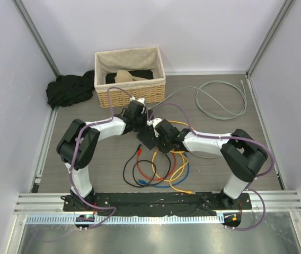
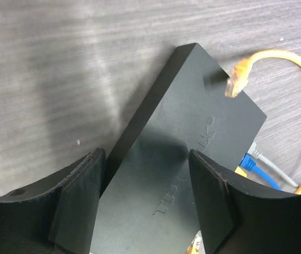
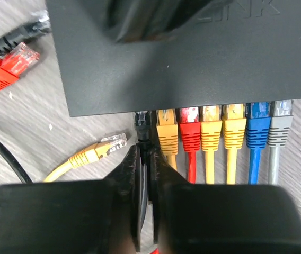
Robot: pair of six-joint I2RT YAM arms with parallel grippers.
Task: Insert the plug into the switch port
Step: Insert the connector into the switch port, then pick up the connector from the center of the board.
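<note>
Right wrist view: right gripper [image 3: 146,159] pinches the black plug [image 3: 141,123], nose at the switch [image 3: 166,63] port left of the seated plugs [image 3: 211,129]; a final push probably remains. Left gripper [image 2: 145,180], spread, is over the switch on the table [image 2: 60,79].

Both the left arm [image 1: 105,128] and the right arm [image 1: 209,144] have white tubular links joined by bulky black rounded joint housings. A purple cable [image 1: 109,98] loops along each. Their bases sit bolted on a black plate [image 1: 156,200]. The left fingers [image 2: 81,196] are thick matte black wedges; the right fingers [image 3: 134,196] the same
</note>
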